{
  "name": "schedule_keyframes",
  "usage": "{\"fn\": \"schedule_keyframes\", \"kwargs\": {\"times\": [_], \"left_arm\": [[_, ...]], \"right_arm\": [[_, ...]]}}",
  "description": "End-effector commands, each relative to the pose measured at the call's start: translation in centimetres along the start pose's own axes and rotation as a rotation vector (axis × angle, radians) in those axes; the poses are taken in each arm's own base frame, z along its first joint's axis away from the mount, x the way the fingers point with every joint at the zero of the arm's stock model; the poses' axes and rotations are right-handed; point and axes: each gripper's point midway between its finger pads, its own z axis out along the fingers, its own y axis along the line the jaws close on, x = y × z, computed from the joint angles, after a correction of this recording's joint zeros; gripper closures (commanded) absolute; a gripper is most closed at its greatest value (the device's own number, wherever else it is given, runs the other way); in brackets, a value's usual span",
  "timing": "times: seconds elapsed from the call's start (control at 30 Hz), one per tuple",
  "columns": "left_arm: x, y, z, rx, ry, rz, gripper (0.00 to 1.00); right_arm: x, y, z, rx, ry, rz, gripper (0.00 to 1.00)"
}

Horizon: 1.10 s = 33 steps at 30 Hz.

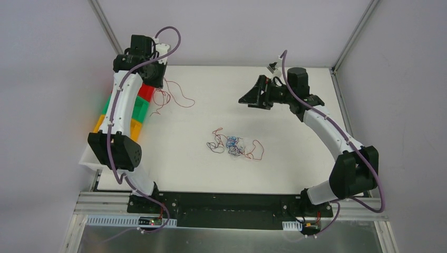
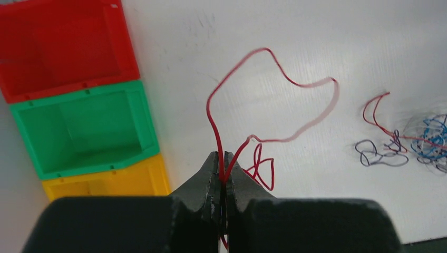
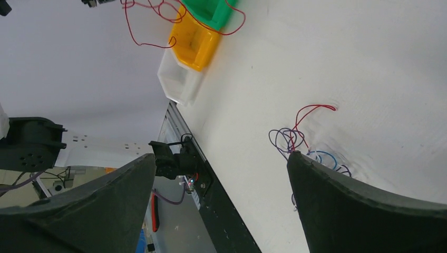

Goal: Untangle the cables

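one red wire (image 2: pixel 262 49) is clamped in my left gripper (image 2: pixel 222 158), jaws pinched tight on it, bottom centre of the left wrist view. in the top view that is the upper left, just beside the row of bins. the wire loops loosely over the table (image 1: pixel 295 174), and its far end lies well apart from the bundle (image 1: pixel 232 145), so i judge this strand free of the knot. it is not in any bin: the red bin (image 2: pixel 122 50) and green bin (image 2: pixel 84 96) at the left of the wrist view show bare insides, and only a corner of the yellow bin (image 2: pixel 108 182) shows. my right gripper (image 3: pixel 221 158) has its jaws spread wide and holds nothing. it hangs in the upper right of the top view, well apart from everything. the bundle sits at the centre of the top view and, in the right wrist view, low right by my right finger. it is red, blue and dark strands looped over each other, with a dark loop and a red tail sticking out at the edges. my read: one strand out, the rest knotted, so most of the job is left.
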Motion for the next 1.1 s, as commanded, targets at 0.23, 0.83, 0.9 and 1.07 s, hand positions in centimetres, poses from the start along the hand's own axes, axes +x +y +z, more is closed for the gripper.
{"fn": "schedule_keyframes", "kwargs": {"times": [0.23, 0.83, 0.9, 1.07], "left_arm": [[-8.1, 15.0, 0.5, -0.157, -0.272, -0.147, 1.0], [-8.0, 26.5, 6.6, -0.448, -0.082, 0.87, 1.0], [-7.8, 27.2, 6.9, -0.472, -0.064, 0.898, 1.0], [-7.2, 28.5, 8.3, -0.549, -0.013, 0.903, 1.0]], "right_arm": [[1.4, 1.1, -0.9, -0.045, 0.018, -0.008, 0.01], [3.8, -1.0, -0.7, -0.012, 0.119, 0.016, 0.02], [3.8, -1.2, -0.7, -0.01, 0.124, 0.024, 0.01], [3.8, -1.6, -0.5, -0.009, 0.134, 0.039, 0.02]]}}
